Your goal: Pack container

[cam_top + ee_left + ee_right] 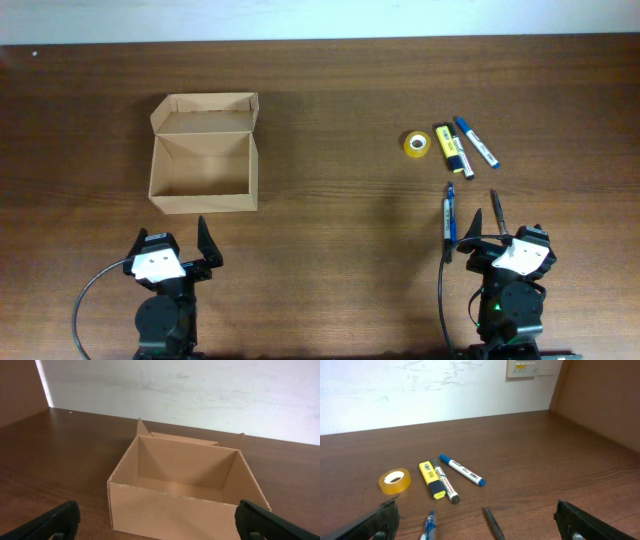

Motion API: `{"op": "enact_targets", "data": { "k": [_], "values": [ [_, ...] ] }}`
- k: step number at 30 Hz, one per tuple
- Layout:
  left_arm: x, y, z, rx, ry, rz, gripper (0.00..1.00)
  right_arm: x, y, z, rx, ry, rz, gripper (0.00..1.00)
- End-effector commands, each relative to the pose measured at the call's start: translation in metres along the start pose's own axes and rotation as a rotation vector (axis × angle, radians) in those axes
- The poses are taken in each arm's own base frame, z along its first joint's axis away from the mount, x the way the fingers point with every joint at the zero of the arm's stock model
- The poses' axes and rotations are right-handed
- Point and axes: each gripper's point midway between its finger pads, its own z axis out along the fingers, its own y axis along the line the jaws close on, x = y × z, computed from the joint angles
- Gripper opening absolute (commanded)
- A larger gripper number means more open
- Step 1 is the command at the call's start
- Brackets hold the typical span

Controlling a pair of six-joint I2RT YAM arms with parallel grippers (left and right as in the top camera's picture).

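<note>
Container [203,201] on bench [330,220], left half. Right half: tape roll [417,142], highlighter [446,142], markers [477,142] side by side; pens [450,215] nearer robot.

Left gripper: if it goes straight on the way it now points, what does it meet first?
Probably the near wall of the container, standing open straight ahead of the left gripper, though the distance is unclear.

Your left hand [172,232] is sitting at the near left with its fingers spread wide, holding nothing. Your right hand [508,230] is mirroring it, also gaping, with both arms folded back.
</note>
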Motion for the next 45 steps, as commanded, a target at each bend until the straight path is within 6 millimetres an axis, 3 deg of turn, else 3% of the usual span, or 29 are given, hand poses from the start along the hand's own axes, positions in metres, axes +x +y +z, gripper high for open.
{"op": "enact_targets", "data": {
  "k": [1,37,41,45],
  "values": [
    [0.001,0.002,0.0,-0.009,-0.003,-0.003,1.0,0.002,-0.004,0.0,0.02,0.0,0.005,0.99],
    [0.001,0.002,0.0,-0.007,-0.003,-0.003,1.0,0.002,-0.004,0.0,0.02,0.0,0.005,0.99],
    [0.001,-0.002,0.0,0.018,0.0,-0.003,1.0,0.002,-0.004,0.0,0.02,0.0,0.005,0.99],
    [0.005,-0.02,-0.003,0.117,0.043,0.003,1.0,0.002,-0.004,0.0,0.02,0.0,0.005,0.99]
  ]
}}
